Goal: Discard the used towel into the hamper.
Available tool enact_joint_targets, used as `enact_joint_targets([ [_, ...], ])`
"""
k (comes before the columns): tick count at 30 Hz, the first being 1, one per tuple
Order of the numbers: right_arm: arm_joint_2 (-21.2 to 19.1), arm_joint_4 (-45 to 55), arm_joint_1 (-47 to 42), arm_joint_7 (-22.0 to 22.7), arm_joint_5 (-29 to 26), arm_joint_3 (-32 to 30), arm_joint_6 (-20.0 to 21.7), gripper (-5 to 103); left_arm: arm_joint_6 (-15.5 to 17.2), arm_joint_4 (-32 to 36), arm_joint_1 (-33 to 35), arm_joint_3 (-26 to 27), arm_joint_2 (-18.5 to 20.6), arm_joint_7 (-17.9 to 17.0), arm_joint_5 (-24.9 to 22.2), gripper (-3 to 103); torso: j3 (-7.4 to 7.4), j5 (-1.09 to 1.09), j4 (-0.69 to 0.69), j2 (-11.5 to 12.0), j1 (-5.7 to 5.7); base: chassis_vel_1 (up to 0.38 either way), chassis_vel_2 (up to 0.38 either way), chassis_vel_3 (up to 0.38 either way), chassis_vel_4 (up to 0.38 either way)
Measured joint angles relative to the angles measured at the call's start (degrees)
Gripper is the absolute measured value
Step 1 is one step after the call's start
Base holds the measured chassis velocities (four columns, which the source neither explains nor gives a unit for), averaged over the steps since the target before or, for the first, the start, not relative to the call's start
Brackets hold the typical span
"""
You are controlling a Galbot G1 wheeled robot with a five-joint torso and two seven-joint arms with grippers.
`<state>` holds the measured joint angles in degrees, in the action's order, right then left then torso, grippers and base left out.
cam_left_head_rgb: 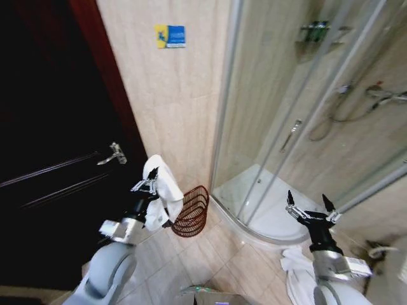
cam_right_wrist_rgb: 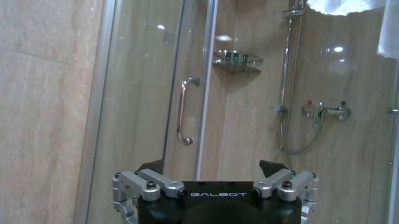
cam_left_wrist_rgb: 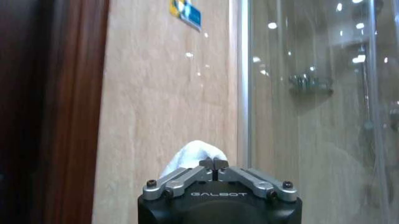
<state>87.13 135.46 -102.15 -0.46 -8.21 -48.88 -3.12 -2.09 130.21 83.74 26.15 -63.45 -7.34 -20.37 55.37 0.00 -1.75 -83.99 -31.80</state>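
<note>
Beige-tiled bathroom: left hand raised with the used towel just beside the hamper.

Tiled floor runs between a dark wooden door on the left and a glass shower enclosure on the right. The left hand is clenched on a white towel, which drapes down from its fingertips in the head view; in the left wrist view its jaws meet on the cloth. The hamper, a reddish-brown openwork basket, stands on the floor against the wall by the shower's curved base, just right of and below the hanging towel. The right hand is held up near the shower base, jaws spread wide and grasping nothing. More white cloth lies on the floor below it.
</note>
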Motion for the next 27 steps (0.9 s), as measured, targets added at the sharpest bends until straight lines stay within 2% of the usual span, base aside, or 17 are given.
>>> enact_joint_targets([
  [10,0.0,-2.1,1.2,0.2,1.9,0.4,0.2,100,0.1,-12.9,-12.0,-6.4,4.7,-1.0,-2.2,0,0.0,-0.01,-0.03,0.0,0.0,0.0,0.0,0.0,0.0],
  [13,-0.1,-2.2,1.4,0.3,2.4,0.4,0.4,100,0.1,-17.7,-19.4,-10.3,5.9,-2.4,-3.4,0,0.0,-0.01,-0.02,0.0,0.0,0.0,0.0,0.0,0.0],
  [17,-0.3,-2.2,1.6,0.3,2.4,0.3,0.6,100,0.1,-21.1,-24.6,-13.3,6.0,-3.1,-3.9,0,0.0,0.0,-0.01,0.0,-0.01,0.0,0.0,0.0,0.0],
  [20,-0.4,-2.0,1.9,0.4,2.5,0.3,0.6,100,0.2,-25.2,-29.4,-17.5,5.4,-3.4,-4.3,0,0.01,0.0,-0.01,0.0,-0.01,0.0,0.0,0.0,0.0],
  [27,0.8,-2.2,1.7,0.1,3.7,1.0,-0.4,100,0.2,-29.0,-32.5,-22.0,5.2,-3.6,-4.4,0,0.0,0.0,-0.02,0.0,0.0,0.0,0.0,0.0,0.0],
])
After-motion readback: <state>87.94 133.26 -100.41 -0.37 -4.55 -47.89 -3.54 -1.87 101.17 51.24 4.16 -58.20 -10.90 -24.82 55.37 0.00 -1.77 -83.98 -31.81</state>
